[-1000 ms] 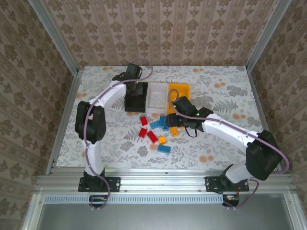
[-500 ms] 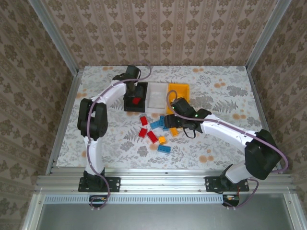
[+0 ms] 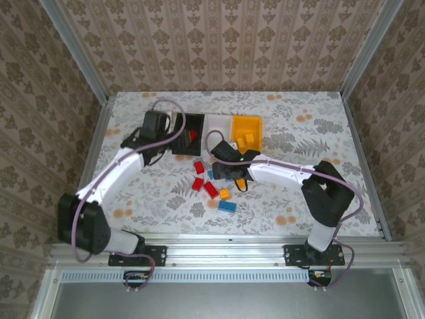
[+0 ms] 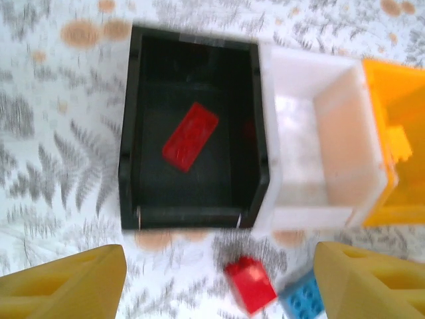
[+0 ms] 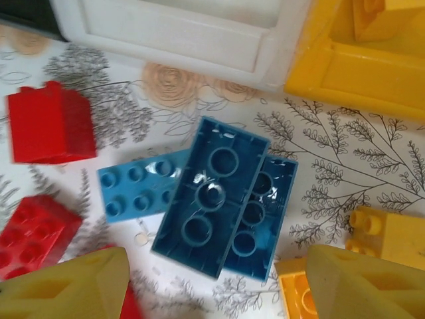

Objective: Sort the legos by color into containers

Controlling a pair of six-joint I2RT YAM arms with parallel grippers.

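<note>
Top view, bins: black bin [image 3: 197, 121], white bin [image 3: 220, 126] and orange bin [image 3: 257, 123] stand in a touching row at mid-table, left to right.
Top view, sorted piece: one red lego [image 3: 192, 137] lies in the black bin.
Top view, loose legos [image 3: 210, 189]: red, blue and orange pieces scattered on the table [image 3: 299, 133] just in front of the bins.
Top view, left gripper [image 3: 174, 135]: at the black bin's left edge; jaws too small to read here.
Top view, right gripper [image 3: 222, 171]: low over the loose pile, near the white bin's front wall.
Left wrist view, jaws: wide apart, left fingers [image 4: 66, 289] at the frame's lower corners, gripping nothing.
Left wrist view, table: a stray red lego [image 4: 250, 284] with a blue lego [image 4: 302, 299] just beside it, in front of the bins.
Right wrist view, jaws: apart, right fingers [image 5: 365, 286] either side of the blue cluster; contact possibly none, cannot tell.
Right wrist view, cluster: upturned blue lego [image 5: 212, 196] lies over a second upturned blue piece [image 5: 269, 222], with a studs-up blue plate [image 5: 133, 189] at its left.
Right wrist view, neighbours: red block [image 5: 50, 123] to the left, yellow block [image 5: 385, 229] to the right.
</note>
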